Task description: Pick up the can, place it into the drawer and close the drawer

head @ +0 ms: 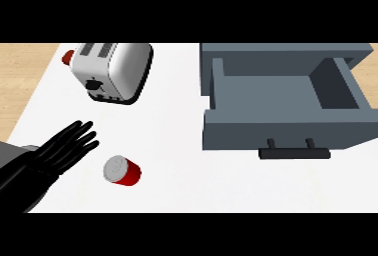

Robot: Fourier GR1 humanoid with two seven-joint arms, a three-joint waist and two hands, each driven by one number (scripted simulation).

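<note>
A red can (122, 170) with a silver lid lies on the white counter at the lower left. My left hand (65, 148) is just to its left, open, fingers straight and pointing up and right, a small gap from the can. The grey drawer (221, 127) stands pulled open at the right, its inside bare, with a dark handle (294, 152) on its front. The right hand does not show.
A white toaster (112, 70) stands at the back left, with a red object (68, 56) partly hidden behind it. The counter's left edge meets a wooden floor (22, 75).
</note>
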